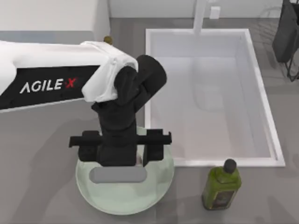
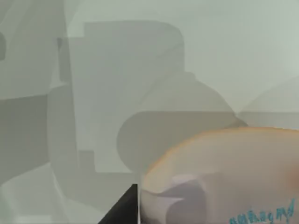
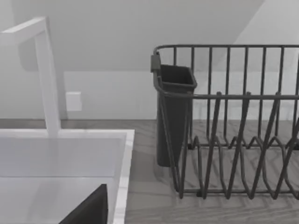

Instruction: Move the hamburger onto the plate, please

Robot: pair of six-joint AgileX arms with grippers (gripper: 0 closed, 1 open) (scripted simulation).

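Note:
My left gripper (image 1: 122, 156) hangs low over the pale mint-green plate (image 1: 121, 198) at the table's front, its black body covering much of the dish. In the left wrist view the hamburger (image 2: 224, 163), a cream lump with an orange edge, sits very close to the camera above the plate's glossy surface (image 2: 233, 56). One dark finger (image 2: 124, 207) presses against its side, so the gripper is shut on it. From above, the hamburger is hidden under the gripper. A dark part of my right gripper (image 3: 88, 210) shows only at the lower left of the right wrist view.
A white sink (image 1: 210, 93) with a faucet (image 1: 201, 16) lies right of the plate. A green oil bottle (image 1: 222, 184) stands at the front right, close to the plate. A dark wire dish rack (image 3: 233, 126) with a cutlery cup is at the back right.

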